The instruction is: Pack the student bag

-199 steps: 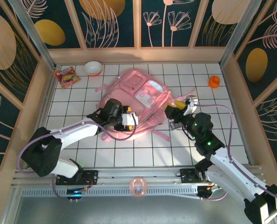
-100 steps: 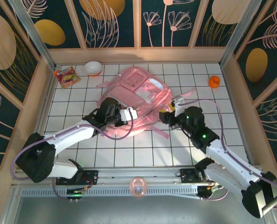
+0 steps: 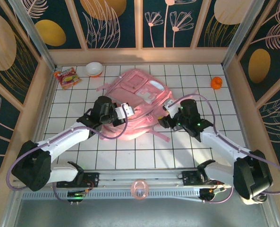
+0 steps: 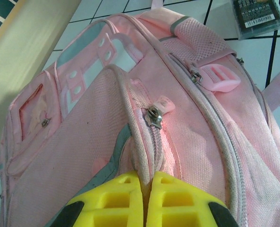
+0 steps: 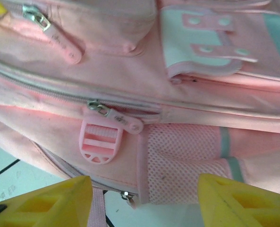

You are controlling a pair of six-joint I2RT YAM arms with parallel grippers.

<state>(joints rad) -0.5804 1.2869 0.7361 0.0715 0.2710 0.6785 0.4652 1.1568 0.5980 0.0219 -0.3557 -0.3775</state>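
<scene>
The student bag (image 3: 140, 87) fills the centre of the surface (image 3: 144, 151), leaving open tiles along the near edge; a bowl (image 3: 93, 69) and packet (image 3: 66, 77) crowd the far-left corner.

A robot lab cell: gridded white table (image 3: 130, 152) fenced by leaf-patterned panels (image 3: 116, 23).

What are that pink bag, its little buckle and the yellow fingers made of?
The student bag: woven fabric, matte, with visible weave and stitched seams. Its buckle: looks like smooth moulded plastic. The yellow fingers: probably plastic, ribbed with hollow cells.
</scene>
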